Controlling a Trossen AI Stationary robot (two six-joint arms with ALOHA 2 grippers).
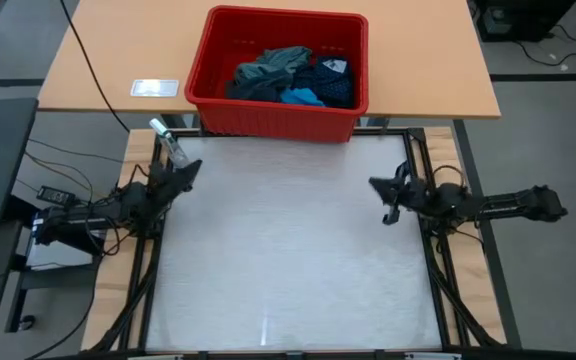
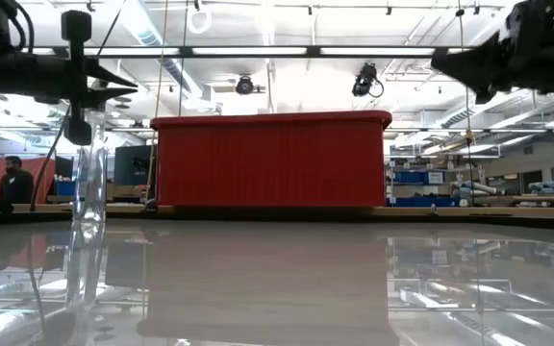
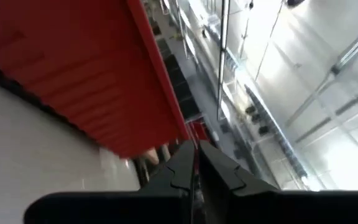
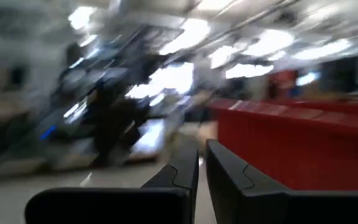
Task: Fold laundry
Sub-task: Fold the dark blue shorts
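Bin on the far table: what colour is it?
Red. The bin shows best in the high view, with the laundry inside.

Laundry (image 1: 293, 78) mostly hidden, perhaps five pieces, heaped inside red bin (image 1: 213, 60).

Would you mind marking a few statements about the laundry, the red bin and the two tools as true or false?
1. All the laundry lies inside the red bin. True.
2. A garment is spread on the white table. False: the white table shows no cloth on it.
3. The left tool holds a blue garment. False: it holds nothing, and its fingers are closed together.
4. The right tool is over the table's right side, apart from the bin. True.
5. The bin is tipped on its side. False: it stands upright at the table's far edge.
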